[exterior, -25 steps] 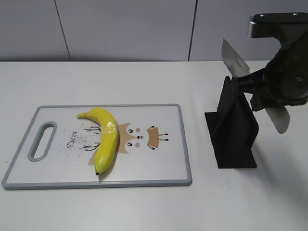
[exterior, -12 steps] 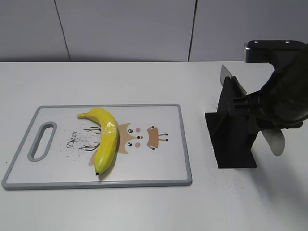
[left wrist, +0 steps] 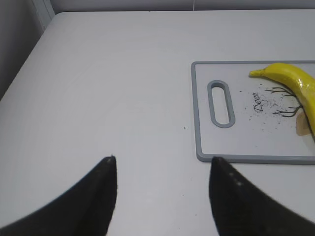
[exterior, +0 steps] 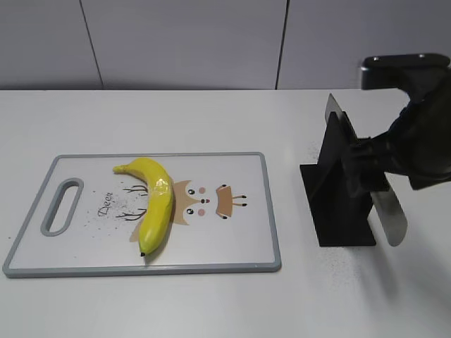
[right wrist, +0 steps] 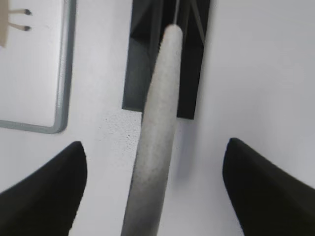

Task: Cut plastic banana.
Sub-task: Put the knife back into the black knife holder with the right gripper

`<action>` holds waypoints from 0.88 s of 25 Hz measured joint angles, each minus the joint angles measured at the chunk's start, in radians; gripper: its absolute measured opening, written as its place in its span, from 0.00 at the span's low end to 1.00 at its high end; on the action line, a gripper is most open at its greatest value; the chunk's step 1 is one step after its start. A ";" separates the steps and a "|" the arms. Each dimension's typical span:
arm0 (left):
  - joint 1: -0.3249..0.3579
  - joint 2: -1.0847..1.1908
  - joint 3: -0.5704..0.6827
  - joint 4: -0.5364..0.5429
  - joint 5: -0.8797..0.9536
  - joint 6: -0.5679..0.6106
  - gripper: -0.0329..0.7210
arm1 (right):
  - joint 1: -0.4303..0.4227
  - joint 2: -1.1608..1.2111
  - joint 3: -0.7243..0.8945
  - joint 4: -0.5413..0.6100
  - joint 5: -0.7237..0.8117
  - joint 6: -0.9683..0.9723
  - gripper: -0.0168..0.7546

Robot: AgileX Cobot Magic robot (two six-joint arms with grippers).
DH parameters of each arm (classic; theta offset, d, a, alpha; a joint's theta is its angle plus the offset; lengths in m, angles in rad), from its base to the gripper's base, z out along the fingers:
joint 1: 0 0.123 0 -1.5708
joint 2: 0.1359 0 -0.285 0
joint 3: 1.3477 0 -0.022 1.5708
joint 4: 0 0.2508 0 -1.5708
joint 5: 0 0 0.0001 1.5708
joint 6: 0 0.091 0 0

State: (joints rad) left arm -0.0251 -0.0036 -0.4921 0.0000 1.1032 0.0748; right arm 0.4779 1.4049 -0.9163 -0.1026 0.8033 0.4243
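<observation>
The plastic banana lies in the middle of the grey-rimmed cutting board, curved, with a shiny band near its middle. It also shows in the left wrist view. A knife sits slanted in a black stand, blade tip up and grey handle sticking out low to the right. My right gripper is open, with the handle between its jaws and not touching either. My left gripper is open and empty over bare table, left of the board.
The board has a handle slot at its left end and a deer drawing in the middle. The black stand stands just right of the board. The table's left edge is near the left gripper.
The knife has come down from a raised tilt into the stand, its handle now lower. The right arm moved down with it. The banana and board have not moved.
</observation>
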 joint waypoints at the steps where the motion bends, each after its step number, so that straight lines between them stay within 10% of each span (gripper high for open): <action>1: 0.000 0.000 0.000 0.000 0.000 0.000 0.82 | 0.000 -0.039 -0.001 0.016 -0.009 -0.051 0.87; 7: 0.000 0.000 0.000 0.000 0.000 -0.002 0.82 | 0.000 -0.290 0.044 0.167 0.045 -0.467 0.88; 22: 0.000 0.000 0.000 0.000 -0.001 -0.002 0.82 | 0.000 -1.042 0.385 0.168 0.195 -0.488 0.81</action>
State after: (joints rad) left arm -0.0251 -0.0036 -0.4921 0.0000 1.1024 0.0729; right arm 0.4779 0.3627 -0.5311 0.0652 0.9980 -0.0636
